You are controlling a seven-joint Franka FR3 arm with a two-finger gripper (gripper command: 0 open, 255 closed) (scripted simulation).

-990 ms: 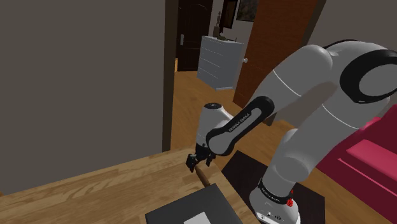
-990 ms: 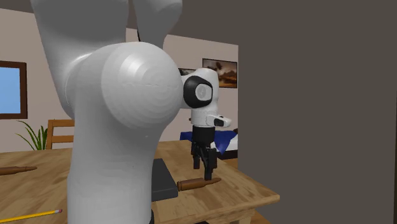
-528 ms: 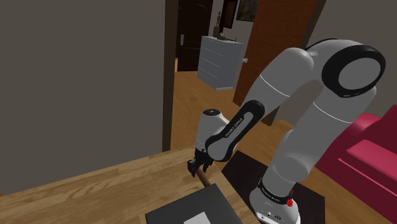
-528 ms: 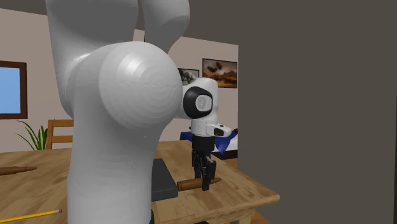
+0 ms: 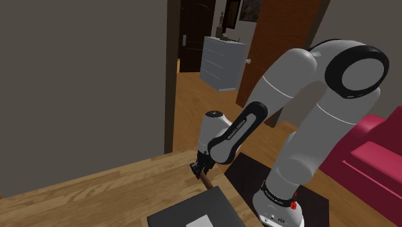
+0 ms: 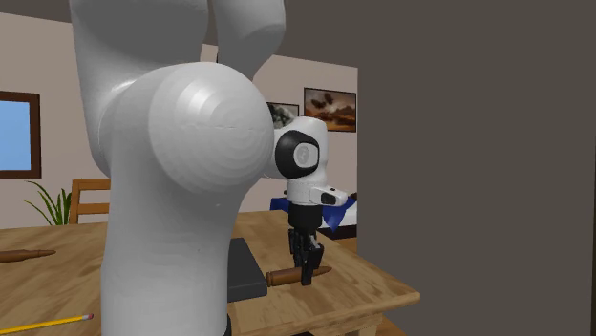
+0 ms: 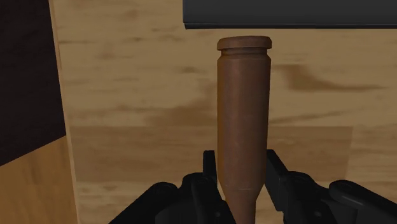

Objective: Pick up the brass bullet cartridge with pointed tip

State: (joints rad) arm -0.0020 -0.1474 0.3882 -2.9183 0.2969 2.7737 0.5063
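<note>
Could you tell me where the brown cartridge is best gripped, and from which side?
Grip the cartridge across its straight round body, from above: it lies flat on the table, long sides exposed, rimmed end close to the dark box.

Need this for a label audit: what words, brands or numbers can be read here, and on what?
White lettering on the arm's dark forearm band: too small to read.
Lettering on the dark band near the arm's base: too small to read.
The cartridge shows no markings.
</note>
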